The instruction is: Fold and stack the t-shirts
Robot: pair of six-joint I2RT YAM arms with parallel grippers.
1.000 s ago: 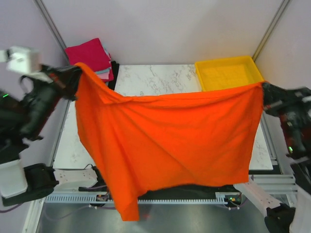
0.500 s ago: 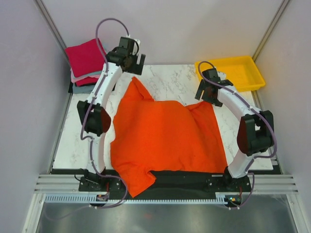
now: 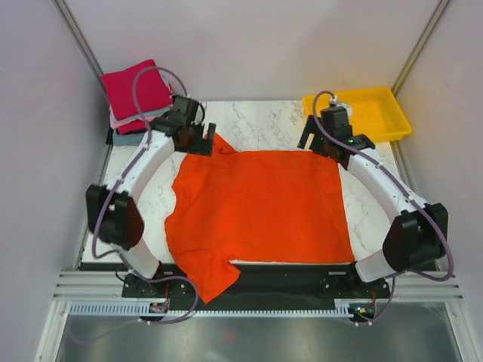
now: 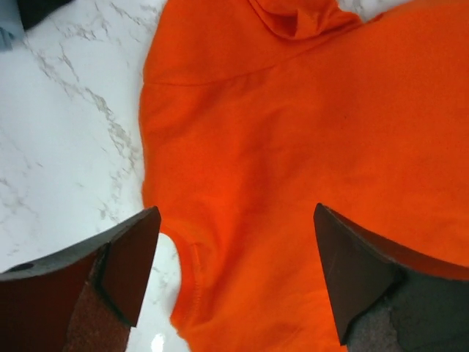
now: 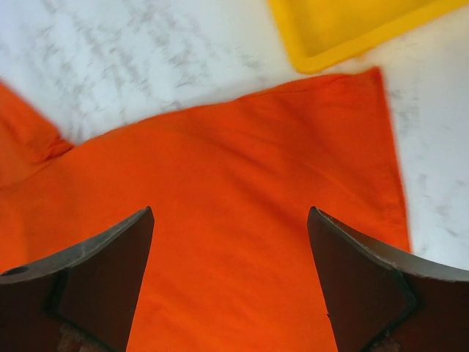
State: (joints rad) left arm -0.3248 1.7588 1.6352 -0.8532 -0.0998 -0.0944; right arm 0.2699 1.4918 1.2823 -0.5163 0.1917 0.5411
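The bright orange-red t-shirt [image 3: 260,207] lies spread flat on the marble table, one sleeve hanging over the near edge. My left gripper [image 3: 207,143] hovers open over its far left corner, where the cloth is bunched into a small fold [image 4: 293,18]. Below the left gripper [image 4: 234,213] lie orange cloth and a hemmed edge, with nothing between the fingers. My right gripper [image 3: 311,140] is open over the far right corner. Under the right gripper [image 5: 231,210] only flat cloth [image 5: 234,169] shows. Folded t-shirts [image 3: 136,90], crimson on top, are stacked at the far left.
A yellow plastic tray [image 3: 389,113] sits at the far right corner, its rim [image 5: 315,62] just beyond the shirt's far edge. Bare marble [image 3: 264,121] shows between the two grippers at the back. Grey walls close in both sides.
A second ago both grippers held the orange shirt stretched in the air. It has since been lowered and laid flat on the table, and both grippers have opened and let go.
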